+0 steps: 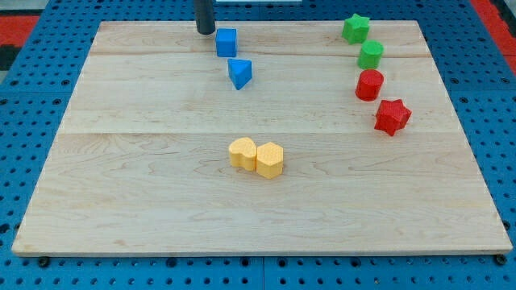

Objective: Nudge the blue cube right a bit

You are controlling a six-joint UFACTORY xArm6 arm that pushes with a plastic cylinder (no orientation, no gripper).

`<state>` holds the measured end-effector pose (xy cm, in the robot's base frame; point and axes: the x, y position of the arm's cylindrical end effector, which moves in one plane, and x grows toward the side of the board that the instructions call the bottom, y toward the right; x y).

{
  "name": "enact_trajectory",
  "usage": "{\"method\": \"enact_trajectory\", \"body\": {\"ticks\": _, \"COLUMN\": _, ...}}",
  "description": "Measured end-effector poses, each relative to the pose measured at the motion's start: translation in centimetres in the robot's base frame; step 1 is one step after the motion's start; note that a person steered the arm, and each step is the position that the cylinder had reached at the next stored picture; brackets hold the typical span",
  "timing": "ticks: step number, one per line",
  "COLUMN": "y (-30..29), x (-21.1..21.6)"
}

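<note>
The blue cube (226,42) sits near the view's top edge of the wooden board (145,185), left of centre. My tip (206,31) is a dark rod end just to the cube's left and slightly above it, a small gap apart. A blue triangular block (239,72) lies just below and right of the cube.
A green star block (355,28), a green cylinder (371,55), a red cylinder (369,84) and a red star block (392,117) run down the view's right. Two yellow blocks (242,152) (270,159) touch each other at the centre.
</note>
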<state>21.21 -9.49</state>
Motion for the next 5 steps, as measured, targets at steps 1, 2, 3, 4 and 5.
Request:
{"method": "enact_trajectory", "body": {"ticks": 1, "y": -0.6, "x": 0.0}}
{"method": "enact_trajectory", "body": {"ticks": 2, "y": -0.9, "x": 0.0}}
{"method": "enact_trajectory", "body": {"ticks": 3, "y": -0.8, "x": 0.1}}
{"method": "enact_trajectory", "body": {"ticks": 4, "y": -0.3, "x": 1.2}}
{"method": "enact_trajectory", "body": {"ticks": 5, "y": 4.2, "x": 1.4}}
